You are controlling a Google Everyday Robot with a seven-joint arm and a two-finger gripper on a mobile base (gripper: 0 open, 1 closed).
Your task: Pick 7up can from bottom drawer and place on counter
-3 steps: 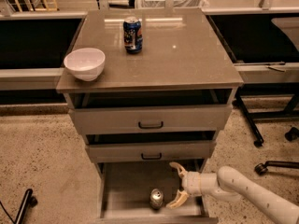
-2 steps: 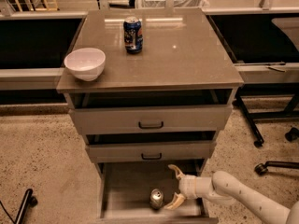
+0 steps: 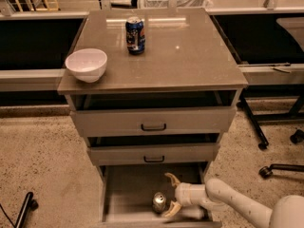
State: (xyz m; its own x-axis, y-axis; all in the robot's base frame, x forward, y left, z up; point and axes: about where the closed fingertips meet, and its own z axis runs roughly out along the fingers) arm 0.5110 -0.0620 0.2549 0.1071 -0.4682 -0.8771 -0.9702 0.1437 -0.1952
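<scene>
The 7up can (image 3: 159,202), small and silvery with a shiny top, stands upright in the open bottom drawer (image 3: 128,189) near its front. My gripper (image 3: 168,194) reaches into the drawer from the right on a white arm. It is open, with one finger behind and right of the can and the other at the can's front right. The can sits at the mouth of the jaws, not enclosed. The counter (image 3: 190,56) is the glossy grey-brown cabinet top above.
A dark blue can (image 3: 135,35) and a white bowl (image 3: 86,64) stand on the counter. Two upper drawers with black handles (image 3: 153,127) are slightly open above the bottom drawer. Chair bases and wheels (image 3: 280,167) stand on the floor to the right.
The open gripper has moved left, closer to the can. The can has not moved.
</scene>
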